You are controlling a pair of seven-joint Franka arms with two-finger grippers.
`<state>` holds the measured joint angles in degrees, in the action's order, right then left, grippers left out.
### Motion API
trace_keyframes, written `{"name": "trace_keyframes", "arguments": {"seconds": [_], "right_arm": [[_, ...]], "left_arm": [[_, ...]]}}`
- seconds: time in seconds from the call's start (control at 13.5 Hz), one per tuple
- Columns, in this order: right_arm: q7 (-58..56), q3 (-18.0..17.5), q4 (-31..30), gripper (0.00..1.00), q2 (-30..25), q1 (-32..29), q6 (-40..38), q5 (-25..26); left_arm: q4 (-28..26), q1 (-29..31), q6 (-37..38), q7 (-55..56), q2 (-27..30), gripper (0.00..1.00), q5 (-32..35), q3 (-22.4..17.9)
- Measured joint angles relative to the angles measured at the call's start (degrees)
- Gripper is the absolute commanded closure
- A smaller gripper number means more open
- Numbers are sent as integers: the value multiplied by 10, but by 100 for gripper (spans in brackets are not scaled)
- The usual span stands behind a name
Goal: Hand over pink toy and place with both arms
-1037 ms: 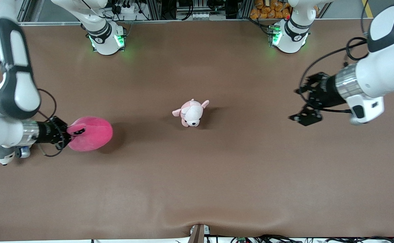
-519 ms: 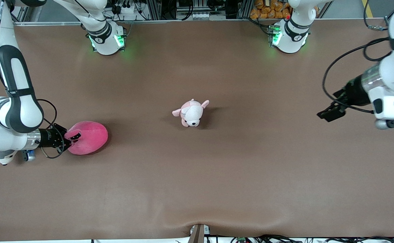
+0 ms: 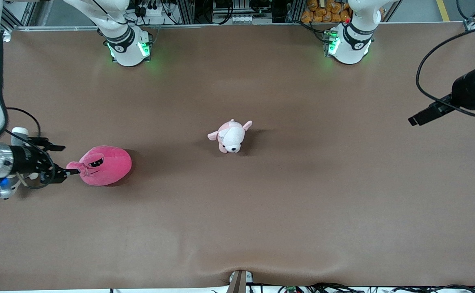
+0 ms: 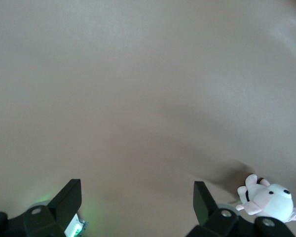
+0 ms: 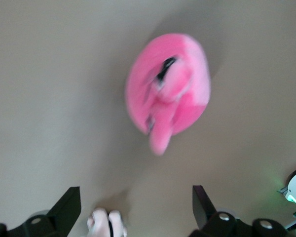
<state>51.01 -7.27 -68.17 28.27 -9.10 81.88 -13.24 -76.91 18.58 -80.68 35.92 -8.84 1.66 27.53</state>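
On the brown table (image 3: 286, 211), pink toy (image 3: 105, 166) and puppy plush (image 3: 230, 136) lie apart

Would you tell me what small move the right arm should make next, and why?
Probably draw the right gripper straight back from the pink toy. The toy lies on the table, ungripped; the gripper is open, its fingers well clear above the toy. The left gripper waits open over the left arm's end.

Only the small puppy plush (image 3: 230, 136) sits mid-table (image 3: 286, 211); bare cloth all round it. Pink toy (image 3: 103, 165) lies well toward the right arm's end from the puppy, right gripper (image 3: 60, 159) open well above it.
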Motion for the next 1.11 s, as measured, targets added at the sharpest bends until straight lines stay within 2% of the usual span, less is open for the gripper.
{"name": "trace_keyframes", "arguments": {"seconds": [0.15, 0.3, 0.52, 0.59, 0.74, 0.89, 1.11], "right_arm": [[0, -6, 64, 0, -19, 43, -48, 1], [-39, -7, 95, 0, -43, 73, -75, 5], [-216, -7, 108, 0, -94, 84, -138, 63], [-286, -7, 108, 0, -111, 89, -164, 90], [-410, -8, 108, 0, -143, 101, -202, 130], [-510, -6, 102, 0, -167, 102, -228, 139], [-565, -4, 54, 0, -180, 102, -203, 140]], "left_arm": [[-16, -86, 2, -48, 19, 0, 0, -94], [-48, -155, 4, -105, 46, 0, 0, -180], [-116, -236, 4, -159, 111, 0, 0, -285], [-130, -254, 3, -169, 128, 0, 0, -307], [-142, -261, 3, -180, 143, 0, 0, -314], [-146, -264, 2, -180, 144, 0, 0, -310], [-149, -267, 3, -181, 144, 0, 0, -309]]}}
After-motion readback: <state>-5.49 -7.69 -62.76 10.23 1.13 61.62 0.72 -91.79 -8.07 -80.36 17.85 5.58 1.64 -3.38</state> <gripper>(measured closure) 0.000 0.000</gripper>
